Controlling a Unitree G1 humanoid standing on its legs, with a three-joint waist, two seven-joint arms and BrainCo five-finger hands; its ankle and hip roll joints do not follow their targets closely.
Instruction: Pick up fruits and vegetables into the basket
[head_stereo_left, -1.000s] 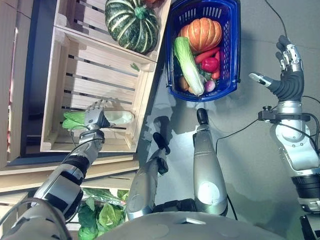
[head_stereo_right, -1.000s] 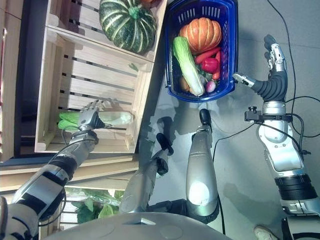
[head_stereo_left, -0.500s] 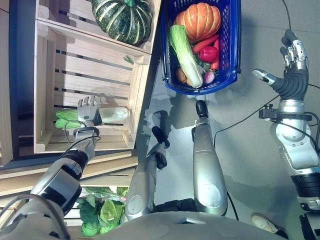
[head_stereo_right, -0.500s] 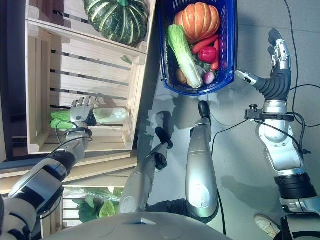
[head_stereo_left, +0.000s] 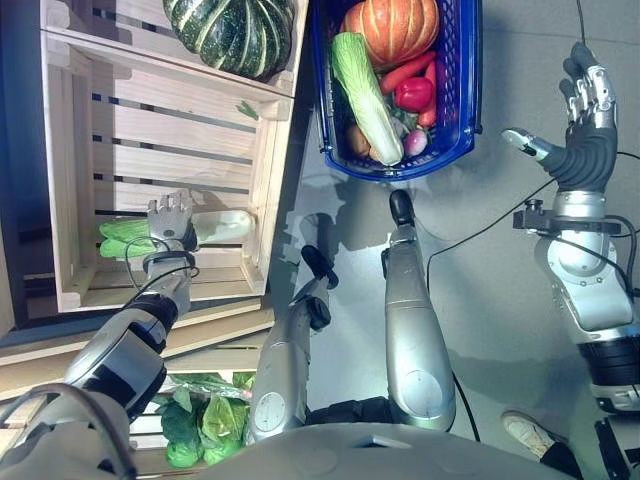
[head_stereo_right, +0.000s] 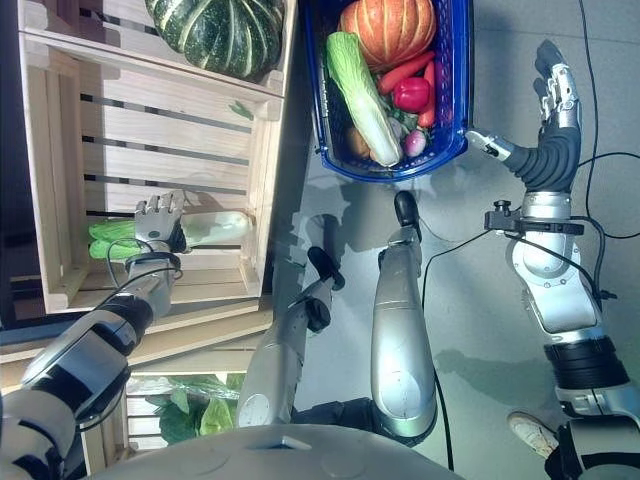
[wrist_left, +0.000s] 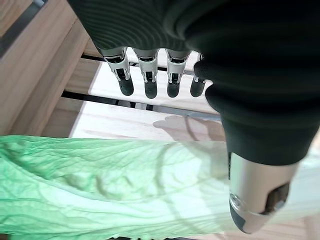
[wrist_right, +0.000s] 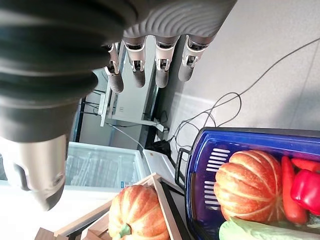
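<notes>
Over on the left, the left hand (head_stereo_left: 172, 220) is down inside the pale wooden crate (head_stereo_left: 70, 180), poised right over the cabbage (head_stereo_left: 215, 226). That cabbage lies flat on the crate's slats, long axis running left to right: green leafy end poking out to the left of the hand, whitish stalk end to the right. In the left wrist view the fingers (wrist_left: 148, 80) reach out fairly straight past the far side of the cabbage (wrist_left: 100, 185), the thumb (wrist_left: 252, 200) hangs on the near side, and the vegetable sits in the gap between them. So the hand is wide, straddling it across the short way, nothing held yet; I'd say closing round it is the next call.

Further back, a striped green squash (head_stereo_left: 232, 32) rests in the next crate.

Moving right, the blue basket (head_stereo_left: 462, 90) stands on the floor, already carrying an orange pumpkin (head_stereo_left: 392, 28), another cabbage, red peppers and smaller bits.

Far right, the right hand (head_stereo_left: 580, 130) is raised beside the basket, fingers spread, empty. The right hand is clearly the nearer one.
</notes>
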